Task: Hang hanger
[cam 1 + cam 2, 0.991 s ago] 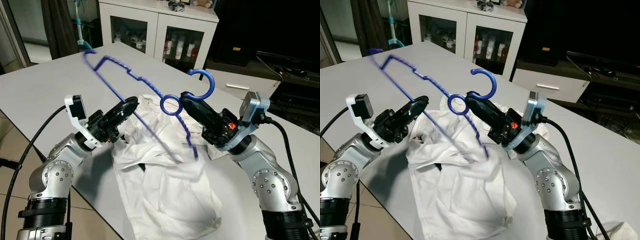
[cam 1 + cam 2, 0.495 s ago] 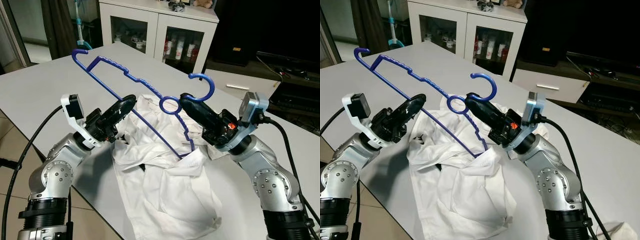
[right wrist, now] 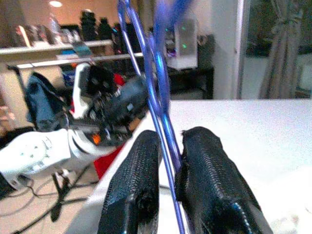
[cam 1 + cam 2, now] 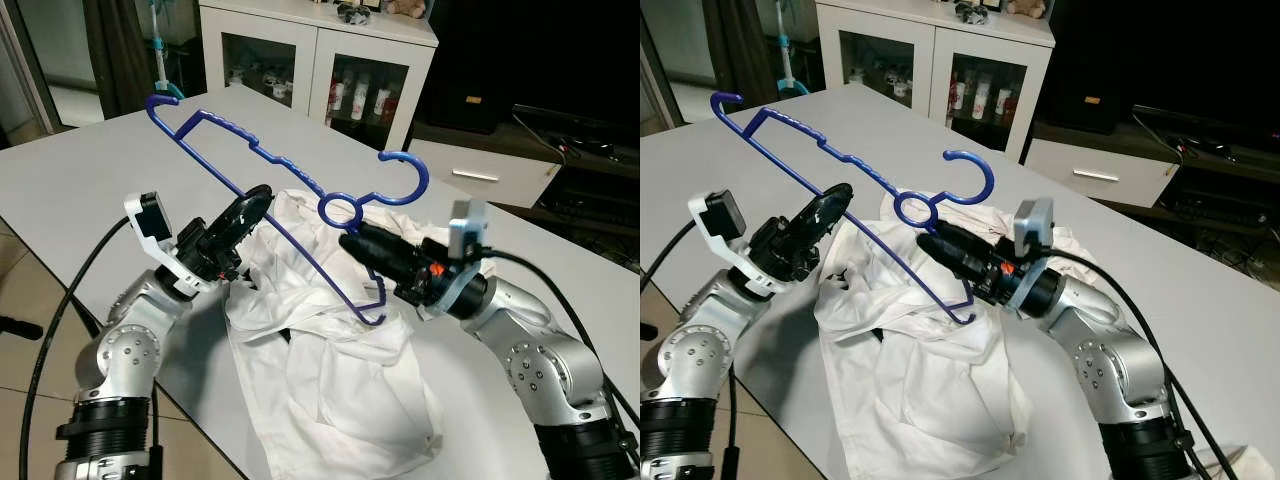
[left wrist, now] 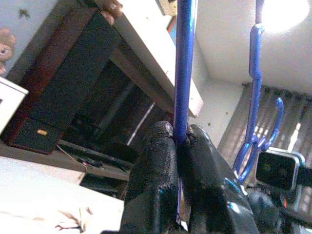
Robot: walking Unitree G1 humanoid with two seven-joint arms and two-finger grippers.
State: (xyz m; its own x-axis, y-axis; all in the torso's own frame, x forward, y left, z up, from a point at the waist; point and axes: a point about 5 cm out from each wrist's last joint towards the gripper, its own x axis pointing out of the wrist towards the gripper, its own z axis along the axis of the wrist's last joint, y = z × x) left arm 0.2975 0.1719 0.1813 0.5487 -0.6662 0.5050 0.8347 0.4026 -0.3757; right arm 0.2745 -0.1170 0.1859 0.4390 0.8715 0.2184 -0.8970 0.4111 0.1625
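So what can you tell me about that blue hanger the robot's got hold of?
The hanger is thin, glossy blue, plastic by the look of it, with an open hook, a small ring below it, notched shoulders and a straight lower bar. It is held tilted in the air above a crumpled white shirt on the grey table. The left gripper pinches its lower bar; the right gripper is open around a rod just below the ring. Its lower end hangs close to the cloth.

One blue hanger, one white shirt, two hands, one table
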